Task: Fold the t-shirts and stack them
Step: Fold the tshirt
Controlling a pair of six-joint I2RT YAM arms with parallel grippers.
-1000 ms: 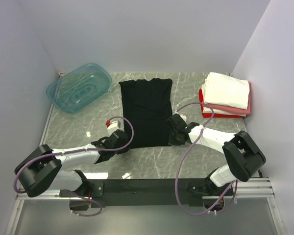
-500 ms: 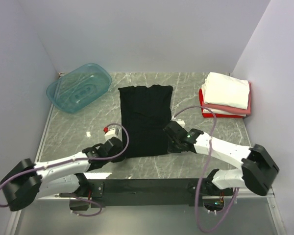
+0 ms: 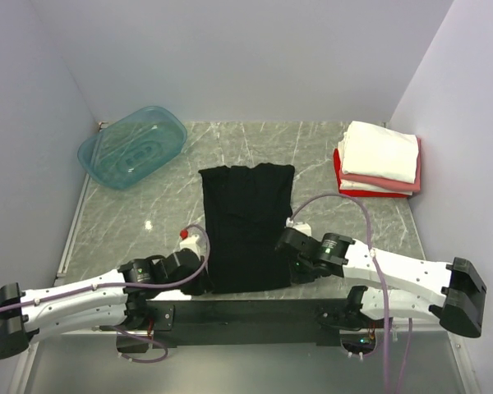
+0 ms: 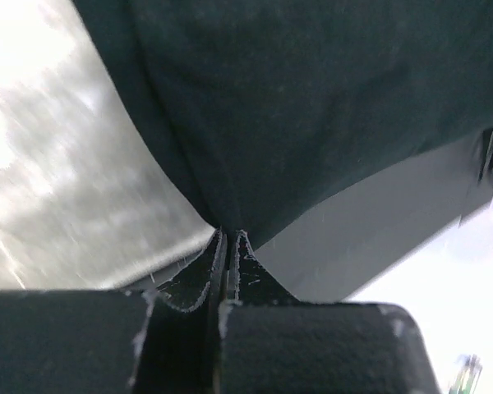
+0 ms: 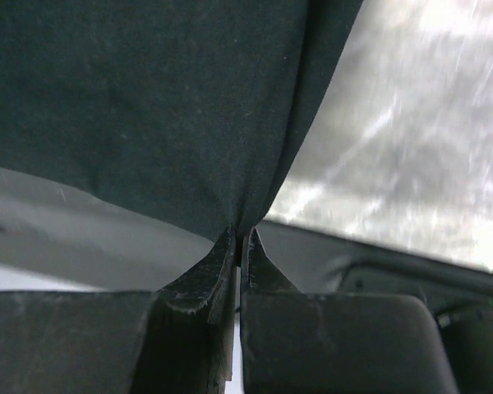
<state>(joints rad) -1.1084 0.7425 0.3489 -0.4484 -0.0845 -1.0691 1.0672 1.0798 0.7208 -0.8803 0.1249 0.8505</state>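
Pinching the near hem of the black t-shirt (image 3: 246,226), both hands are pressed together on cloth: the left hand (image 4: 228,240) has the corner at about 7 o'clock of the garment and the right hand (image 5: 238,235) the corner at about 5 o'clock. In each wrist view the fabric fans up out of the closed tips. The shirt lies flat mid-bench (image 3: 123,222), collar end toward 12 o'clock. At roughly 2 o'clock the white t-shirt (image 3: 382,150) sits folded on the pink t-shirt (image 3: 390,183) and the red t-shirt (image 3: 340,171), and the teal tub (image 3: 131,146) rests at 10 o'clock. Each hold looks to be on a thin edge only, so a sharp lift could likely tug the cloth free of one hand and let that side drop. Uneven travel between the two hands would probably skew the hem and leave a crooked fold. A bite that caught only the upper layer would leave the lower one dragging behind.
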